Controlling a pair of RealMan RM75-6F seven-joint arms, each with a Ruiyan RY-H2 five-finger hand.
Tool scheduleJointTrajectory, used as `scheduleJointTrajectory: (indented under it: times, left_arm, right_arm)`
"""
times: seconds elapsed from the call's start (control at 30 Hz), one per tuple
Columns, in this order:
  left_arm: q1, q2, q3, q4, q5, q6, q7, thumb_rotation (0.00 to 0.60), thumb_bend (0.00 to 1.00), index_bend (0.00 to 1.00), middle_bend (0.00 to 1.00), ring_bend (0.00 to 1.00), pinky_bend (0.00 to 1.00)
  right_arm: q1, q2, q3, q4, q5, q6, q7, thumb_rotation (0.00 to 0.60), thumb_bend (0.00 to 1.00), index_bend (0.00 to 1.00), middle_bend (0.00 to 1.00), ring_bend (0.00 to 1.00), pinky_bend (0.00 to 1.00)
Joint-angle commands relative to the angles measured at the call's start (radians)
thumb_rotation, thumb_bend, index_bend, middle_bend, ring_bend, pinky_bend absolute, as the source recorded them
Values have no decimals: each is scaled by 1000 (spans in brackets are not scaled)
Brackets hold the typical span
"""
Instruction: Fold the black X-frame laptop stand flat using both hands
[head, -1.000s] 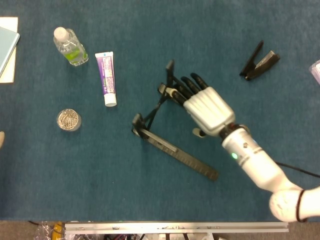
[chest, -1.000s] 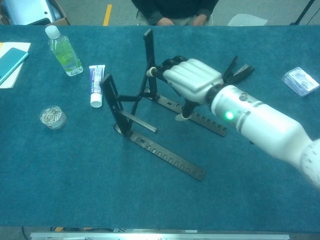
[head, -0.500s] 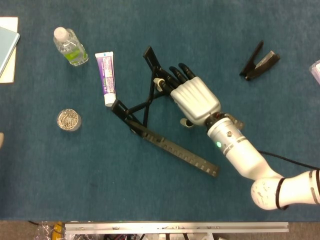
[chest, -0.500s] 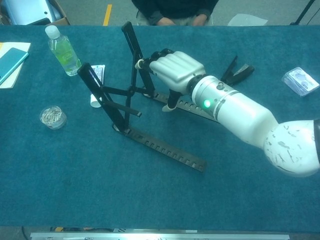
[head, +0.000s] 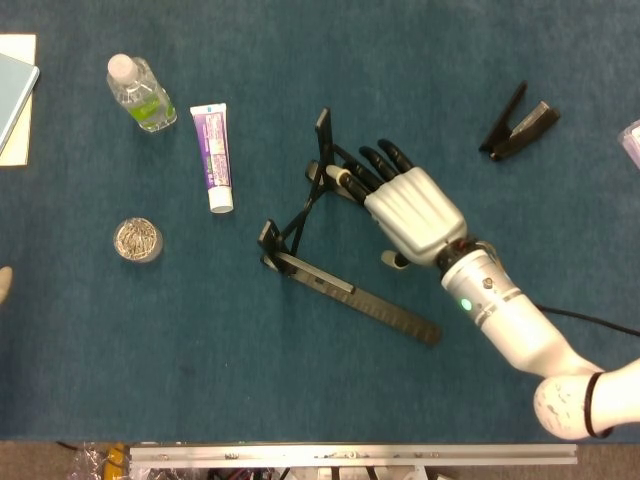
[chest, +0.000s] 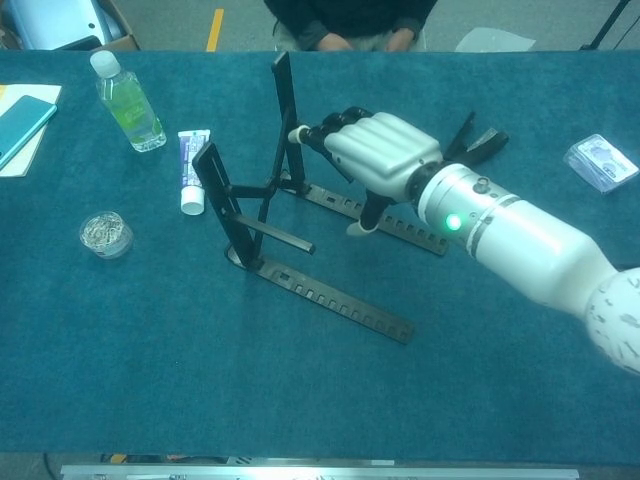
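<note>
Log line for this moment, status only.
right hand grips black X-frame laptop stand upright arm | stand unfolded | left hand not in view

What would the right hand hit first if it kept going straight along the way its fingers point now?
The right hand already has its fingertips at the black X-frame laptop stand, by the far upright arm, so it meets that first. Actual contact is hard to judge.
</note>
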Motion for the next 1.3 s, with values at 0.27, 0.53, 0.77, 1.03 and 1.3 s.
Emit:
scheduleJointTrajectory:
  times: [0.27,0.53,0.77,1.03,1.3]
  left_arm:
    - [-15,12,3,-10,17,-16,2,600,338,0,0,0,0]
    - [-37,42,15,-50,43,-44,-12,600,339,0,0,0,0]
    - [-45,46,21,-66,45,-59,-1,600,338,0,0,0,0]
    - [-46,53,27,-76,52,-57,-5,600,338,0,0,0,0]
    - [-44,60,38,-82,58,-58,-14,600,338,1,21,0,0]
  right_arm:
    - [-23,66,-44,-73,-44,1,68,600,75,32,141,15,13]
    - [-64,185,-75,-180,-161,9,164,600,75,32,141,15,23]
    - [-104,276,-120,-227,-271,-12,263,600,75,32,178,15,97]
    - [-145,315,-145,-180,-291,-19,340,600,75,67,238,54,187]
    - [-206,352,-178,-143,-347,0,422,600,75,88,258,68,197]
